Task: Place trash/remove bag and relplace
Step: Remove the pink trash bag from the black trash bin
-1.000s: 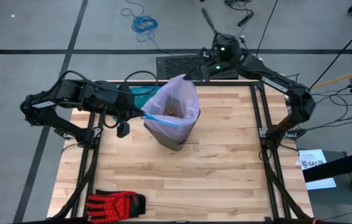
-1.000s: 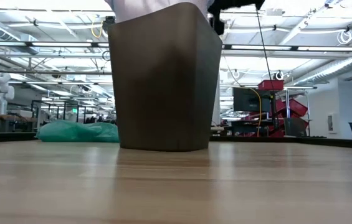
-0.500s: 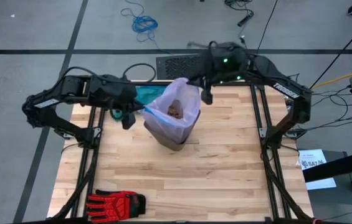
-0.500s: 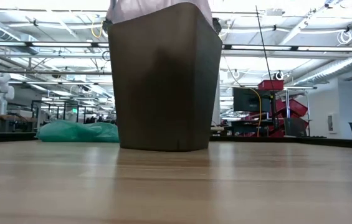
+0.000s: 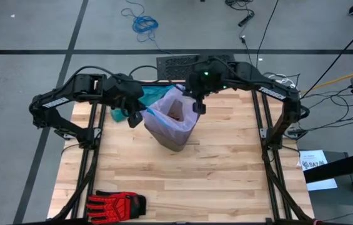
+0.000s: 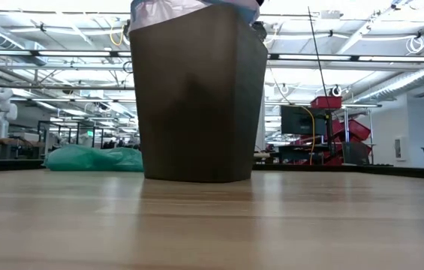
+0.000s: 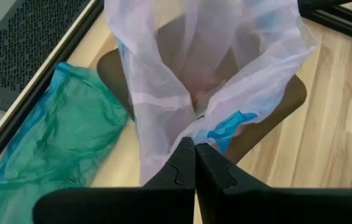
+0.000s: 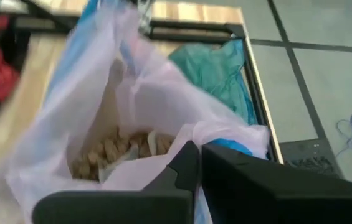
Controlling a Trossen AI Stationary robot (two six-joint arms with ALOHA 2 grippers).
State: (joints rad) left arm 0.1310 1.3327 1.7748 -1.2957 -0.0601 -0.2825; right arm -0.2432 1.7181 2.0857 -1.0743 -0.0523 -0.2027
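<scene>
Wooden tabletop (image 5: 213, 169), brown bin (image 6: 196, 97) upright mid-table. Left gripper (image 7: 194, 152) is clenched on the bag (image 5: 173, 115) at its blue-drawstring rim; right gripper (image 8: 195, 155) is clamped on the opposite rim. Between them the bag sits in the bin, green bag (image 7: 57, 149) just beside.

A pale wooden table (image 5: 213, 169) of joined planks carries everything. A brown bin (image 5: 175, 139) stands on it directly under and between the left gripper (image 5: 135, 119) and the right gripper (image 5: 196, 107). A crumpled green bag (image 5: 148, 95) lies just behind the left gripper at the table's edge. A red glove (image 5: 115, 203) lies well away from both grippers, at the opposite edge
</scene>
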